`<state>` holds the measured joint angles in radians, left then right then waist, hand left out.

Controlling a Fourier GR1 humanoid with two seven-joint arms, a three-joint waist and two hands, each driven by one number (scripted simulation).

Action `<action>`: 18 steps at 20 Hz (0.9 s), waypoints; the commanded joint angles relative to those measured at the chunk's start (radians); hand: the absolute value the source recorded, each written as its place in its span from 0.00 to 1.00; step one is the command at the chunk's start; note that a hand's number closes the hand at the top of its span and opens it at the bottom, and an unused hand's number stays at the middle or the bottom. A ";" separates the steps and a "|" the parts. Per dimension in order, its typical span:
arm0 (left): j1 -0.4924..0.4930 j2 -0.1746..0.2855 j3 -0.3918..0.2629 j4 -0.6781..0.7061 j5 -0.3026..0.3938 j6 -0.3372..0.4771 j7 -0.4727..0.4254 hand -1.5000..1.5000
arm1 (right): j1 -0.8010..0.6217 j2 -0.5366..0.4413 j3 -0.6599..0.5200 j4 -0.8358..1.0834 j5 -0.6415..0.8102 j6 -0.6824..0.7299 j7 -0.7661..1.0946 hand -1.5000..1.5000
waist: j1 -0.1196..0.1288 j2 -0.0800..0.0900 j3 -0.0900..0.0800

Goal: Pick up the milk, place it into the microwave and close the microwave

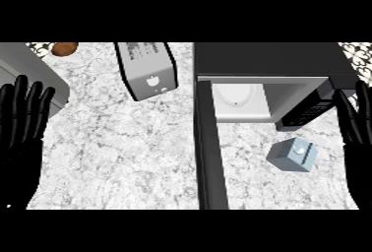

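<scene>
Milk: a pale blue, boxy milk carton (293,155) with a lighter top face is seen standing on the counter, turned at an angle to it and touched by neither hand.
Milk's place: it is set just in front of the microwave's open cavity, right of the open door, near the right hand but apart from it.
Microwave: a dark grey, box-shaped microwave (269,59) is placed at the upper right. Its pale interior is exposed, with a white round turntable plate (236,96) inside.
Door: the dark, flat microwave door (207,157) is swung wide open — a long slab stretched toward the view's lower edge.
Panel: a black keypad panel (309,110) is set at the cavity's right.
Counter: a white marble counter (123,147) is mottled with grey veins.
Toaster: a brushed silver toaster (145,69) is laid out slantwise left of the microwave.
Corner: a small brown rounded item (64,48) is seen at the upper left; what it is cannot be told.
Left hand: the black left hand (20,133) is held at the left edge, fingers straight and spread, nothing grasped.
Right hand: the black right hand (356,142) is held at the right edge, fingers straight, nothing grasped.
</scene>
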<state>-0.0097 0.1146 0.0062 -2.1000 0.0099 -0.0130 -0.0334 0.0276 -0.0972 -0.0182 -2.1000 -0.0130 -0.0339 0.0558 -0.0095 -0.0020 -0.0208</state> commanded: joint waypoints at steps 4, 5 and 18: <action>0.026 -0.003 0.002 -0.058 -0.008 0.011 0.061 0.00 | -0.016 0.084 0.065 -0.139 0.219 -0.175 0.025 0.00 | 0.009 -0.001 0.020; 0.096 -0.055 -0.079 -0.059 -0.090 0.043 0.011 0.00 | 0.008 0.095 0.141 -0.115 0.283 -0.261 -0.030 0.00 | 0.012 -0.001 0.020; 0.393 -0.085 -0.145 -0.178 0.068 -0.001 0.012 0.00 | -0.031 0.097 0.491 -0.053 0.340 -0.483 0.045 0.00 | 0.014 0.000 0.020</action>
<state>0.3249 0.0183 -0.1563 -2.2831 0.0406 0.0219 0.0249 0.0034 -0.0018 0.4267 -2.1578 0.2669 -0.4483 0.0764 0.0075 -0.0023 -0.0007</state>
